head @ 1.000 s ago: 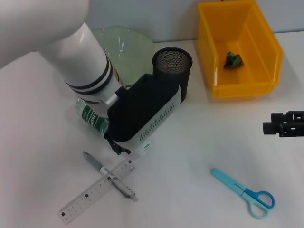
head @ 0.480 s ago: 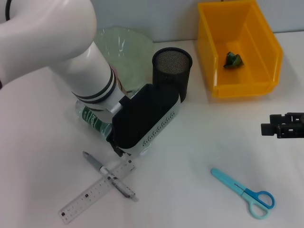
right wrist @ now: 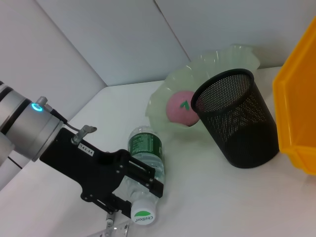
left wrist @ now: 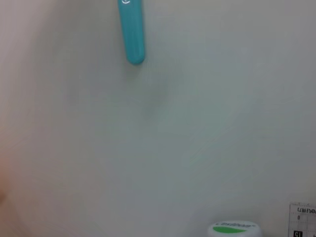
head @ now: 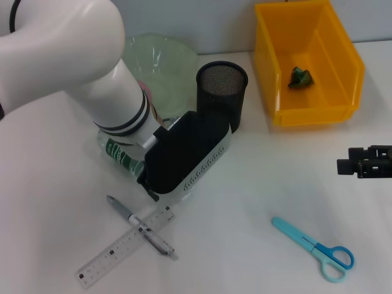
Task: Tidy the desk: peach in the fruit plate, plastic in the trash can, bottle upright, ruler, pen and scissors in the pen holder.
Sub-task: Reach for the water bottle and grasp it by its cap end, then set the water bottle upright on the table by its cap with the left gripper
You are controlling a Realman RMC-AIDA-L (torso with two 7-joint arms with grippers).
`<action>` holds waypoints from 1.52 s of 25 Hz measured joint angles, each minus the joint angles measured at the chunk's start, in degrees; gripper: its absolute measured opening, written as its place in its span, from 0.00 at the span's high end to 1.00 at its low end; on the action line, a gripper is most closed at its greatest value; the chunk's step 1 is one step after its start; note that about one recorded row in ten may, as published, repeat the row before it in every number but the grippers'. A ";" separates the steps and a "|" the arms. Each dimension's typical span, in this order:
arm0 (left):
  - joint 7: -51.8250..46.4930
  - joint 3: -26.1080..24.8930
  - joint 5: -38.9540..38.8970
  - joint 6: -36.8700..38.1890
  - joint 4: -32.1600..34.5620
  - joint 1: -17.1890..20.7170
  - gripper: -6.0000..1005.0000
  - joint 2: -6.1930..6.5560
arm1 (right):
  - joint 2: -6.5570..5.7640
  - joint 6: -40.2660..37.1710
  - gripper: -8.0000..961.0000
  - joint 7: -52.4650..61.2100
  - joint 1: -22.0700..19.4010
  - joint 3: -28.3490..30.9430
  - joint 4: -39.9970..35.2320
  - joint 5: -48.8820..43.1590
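The left claw (right wrist: 143, 185) is down at the clear plastic bottle (right wrist: 144, 163), which lies on its side on the white surface (head: 257, 177) just in front of the fruit plate. From the right wrist view the black fingers (right wrist: 150, 173) sit on either side of the bottle near its neck and seem to pinch it. The bottle is ribbed and see-through, with a dark green label band and a white cap printed with green writing too small to read.

The fruit plate (head: 174, 61) is pale green translucent glass or plastic with a wavy, ruffled rim; a pink peach (right wrist: 180, 106) with a small green mark rests in it. Just beside it stands the pen holder (head: 222, 92), an upright black wire-mesh cylinder. The trash can (head: 343, 79) is a glossy orange-yellow plastic bin holding a crumpled green piece of plastic (head: 301, 76).

Near the front edge, a clear ruler (head: 122, 248) with black markings lies flat, and a grey pen (head: 138, 229) crosses over it. Well apart lie scissors (head: 315, 248) with a light blue sheath and blue handles.

The right claw (head: 344, 165) hovers at the right edge; I cannot tell how its fingers are set.
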 joint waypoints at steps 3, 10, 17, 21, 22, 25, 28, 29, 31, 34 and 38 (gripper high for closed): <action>-0.09 0.48 -0.08 -0.31 -0.26 0.00 0.28 0.00 | 0.00 0.01 0.17 -0.01 0.02 0.00 0.00 0.00; 0.06 0.52 -0.33 -0.31 0.17 0.44 0.45 0.00 | -0.23 0.10 0.17 -0.03 0.02 0.00 0.00 0.00; -1.02 0.23 -0.51 0.00 0.82 0.63 0.56 0.00 | -0.47 0.10 0.17 -0.03 0.03 0.00 0.00 0.00; -3.70 -0.79 -0.58 1.45 2.59 0.85 0.56 0.00 | -0.55 0.10 0.17 -0.13 0.02 0.00 0.00 0.00; -4.24 -1.68 -0.58 2.47 3.15 0.98 0.56 0.00 | -0.55 0.09 0.17 -0.25 0.02 0.00 -0.01 0.00; -5.46 -3.19 -0.58 4.24 4.43 1.20 0.56 0.01 | -0.55 0.09 0.17 -0.51 0.02 0.00 0.00 0.00; -7.17 -4.57 -0.75 5.60 5.93 1.58 0.56 0.05 | -0.60 0.08 0.17 -0.60 0.02 0.00 0.00 0.00; -7.76 -5.20 -0.83 6.01 6.53 1.87 0.56 0.11 | -0.61 0.05 0.17 -0.62 0.02 0.00 0.00 0.00; -8.37 -6.37 -0.95 6.51 7.44 2.34 0.56 0.14 | -0.64 -0.14 0.17 -0.63 0.02 0.00 0.00 0.00; -9.17 -8.75 -1.10 7.93 8.25 2.74 0.56 0.17 | -0.70 -0.34 0.17 -0.64 0.02 0.00 0.00 0.00; -10.75 -11.05 -1.53 9.33 9.12 2.97 0.56 0.25 | -0.78 -0.45 0.17 -0.69 0.02 0.00 0.00 0.00</action>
